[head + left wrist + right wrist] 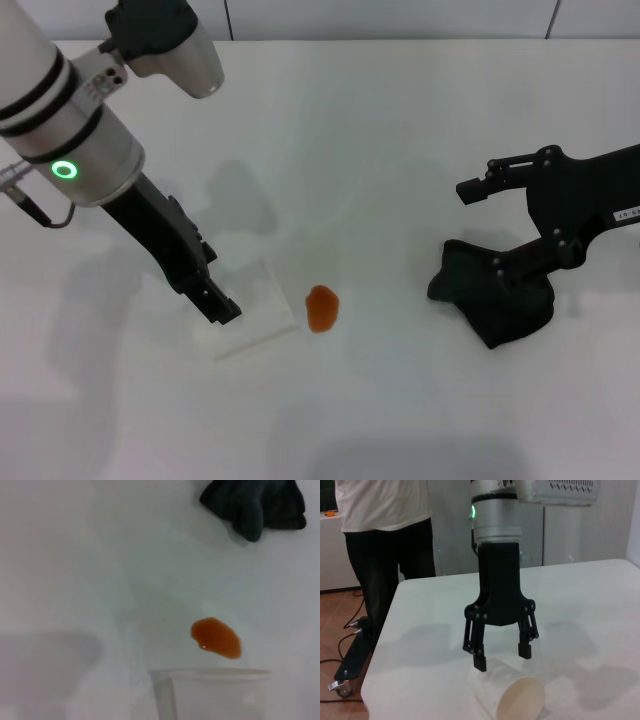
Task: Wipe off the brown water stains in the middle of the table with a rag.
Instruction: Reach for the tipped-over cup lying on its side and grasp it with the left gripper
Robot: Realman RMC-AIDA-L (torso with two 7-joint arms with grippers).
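The right pincer (500, 225) hovers near the rag (495, 300) at right, spread open; the stain (322, 308) sits mid-worktop (400, 420). The left pincer (501, 657), open over a tipped cup (507, 697), risks rolling it through the stain

A: Bright, even light from above; the plain white matte bench (400, 420) carries only soft grey shadows.

B: The opaque white cup (220, 692) is blurred in the left wrist view, and the glossy orange-brown blob (216, 638) shows a tiny glint.
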